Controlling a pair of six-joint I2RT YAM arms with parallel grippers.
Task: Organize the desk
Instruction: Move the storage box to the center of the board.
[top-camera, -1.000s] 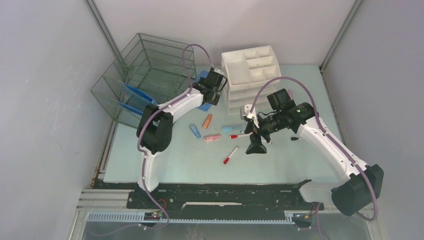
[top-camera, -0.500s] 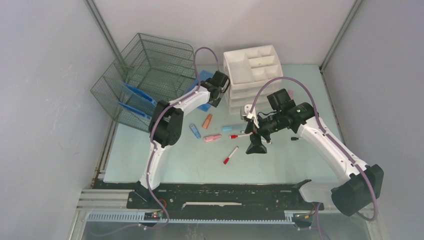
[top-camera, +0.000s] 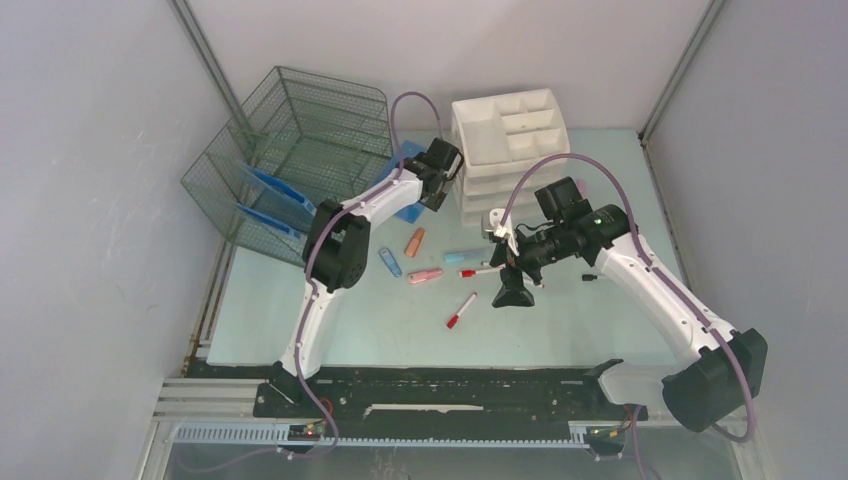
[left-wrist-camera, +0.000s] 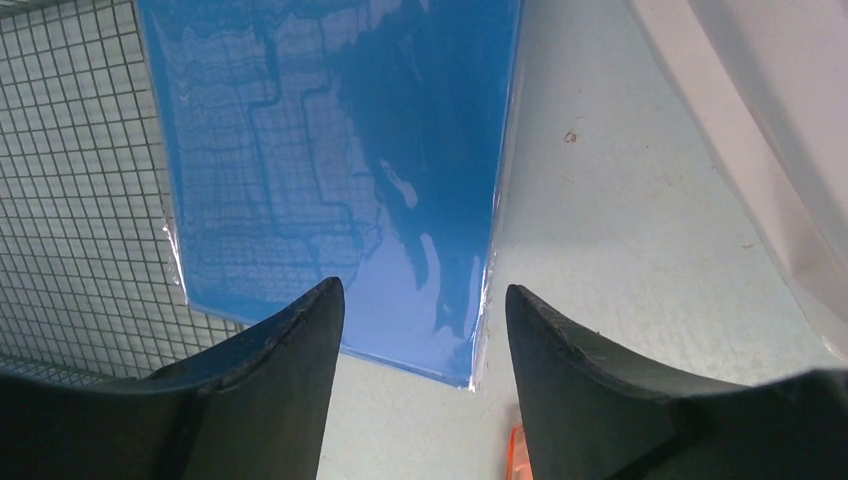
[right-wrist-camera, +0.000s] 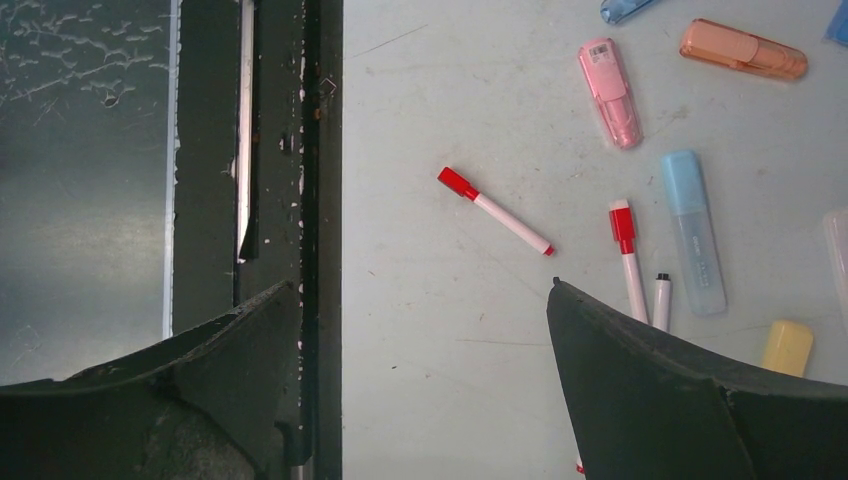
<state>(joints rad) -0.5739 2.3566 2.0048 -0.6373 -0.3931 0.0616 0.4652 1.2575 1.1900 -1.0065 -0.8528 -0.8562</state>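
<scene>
Left wrist view: left gripper (left-wrist-camera: 422, 290) with jaws parted to a middling gap, nothing clamped between them. Straight ahead, toward the top of the frame, lies a glossy blue plastic folder (left-wrist-camera: 340, 150). Its long axis runs away from the gripper, and its near short edge crosses the gap between the fingers, with one corner just inside the right-hand finger. The folder's left side overlaps a green wire-mesh basket (left-wrist-camera: 70, 200); whether it rests on the mesh or only against it, cannot tell. To the right is bare desk (left-wrist-camera: 620, 230), a large pale mint-green tabletop, smooth and flat, with a few small brown specks, running up to a white plastic drawer organiser (left-wrist-camera: 790, 170) at the frame's right edge. Left arm is clearly nearer the folder. Right gripper (right-wrist-camera: 422, 285) is spread wide and empty, hanging well above the desk, with a red-capped white marker (right-wrist-camera: 495, 210) and other pens at upper right. Likely next move: the left gripper advances onto the folder's near edge.
</scene>
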